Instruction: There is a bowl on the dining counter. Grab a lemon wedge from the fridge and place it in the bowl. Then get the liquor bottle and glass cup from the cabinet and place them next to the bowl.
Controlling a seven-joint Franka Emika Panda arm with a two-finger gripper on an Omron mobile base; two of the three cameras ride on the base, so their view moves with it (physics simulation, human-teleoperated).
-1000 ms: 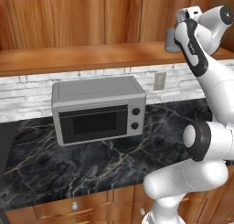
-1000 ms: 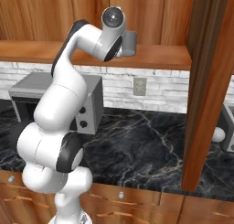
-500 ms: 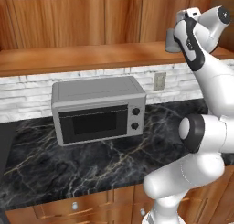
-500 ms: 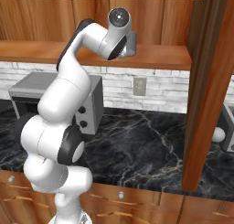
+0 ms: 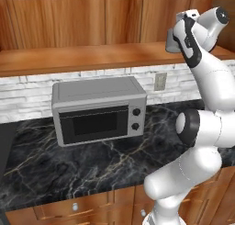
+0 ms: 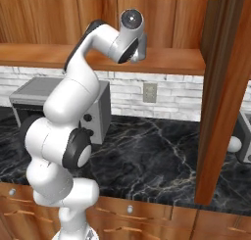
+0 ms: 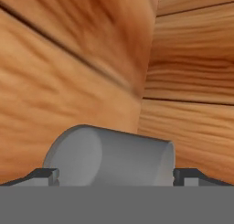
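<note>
- Hand view gives you the glass cup [image 7: 112, 157] close up, grey and lying sideways in frame, against the cabinet [image 7: 82, 58] wood.
- Left base view adds the microwave [image 5: 98, 110] on the marble surface [image 5: 69, 164] below the shelf [image 5: 82, 59].
- Your pincer [image 7: 116, 175] stands wide open, fingertips [image 7: 45, 174] flanking the cup; contact unclear.

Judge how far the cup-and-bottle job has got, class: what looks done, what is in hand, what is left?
Done: nothing confirmable; no bowl, lemon or bottle can be seen here. In hand: the open claw brackets the glass cup on the cabinet shelf, not yet gripping. Left: closing, lifting, carrying the cup to the bowl.
</note>
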